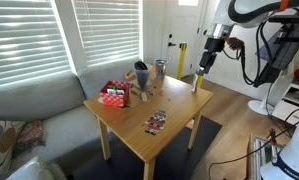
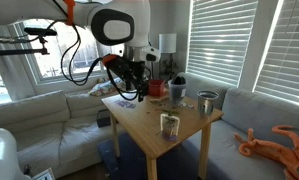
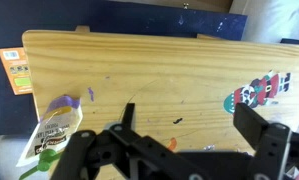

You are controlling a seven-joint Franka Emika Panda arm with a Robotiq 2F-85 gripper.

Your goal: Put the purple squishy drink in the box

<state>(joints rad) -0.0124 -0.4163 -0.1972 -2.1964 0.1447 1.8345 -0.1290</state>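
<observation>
Your end effector (image 3: 189, 140) is spread wide and holds nothing. It hangs above the bench (image 3: 159, 70), so the step in hand looks like the reach for the drink (image 3: 55, 124).

In the wrist view the drink stands upright at the bench's left edge, green cap (image 3: 64, 102) on top. Its top seems to run out over the edge. It sits well left of the gap between your fingers (image 3: 127, 128), so move left first, before you go down.

- Close the fingers on the pouch body, not on the cap.
- Turn the wrist so the fingers close across its narrow width.
- Come down straight. A sideways nudge so close to the edge could tip the drink to the floor.
- The pouch is probably soft, so close gently. Squeeze only until it stops slipping.

The box (image 1: 114, 95) stands at the far left of the bench in an exterior view, well apart from the end effector. A dark cup (image 1: 141, 72) and a metal cup (image 1: 160, 68) stand between the two along the far side. A flat sticker (image 1: 155, 122) lies nearer the middle.

Lift high enough to clear the cups and cross above them. Open only once the drink is over the box.
</observation>
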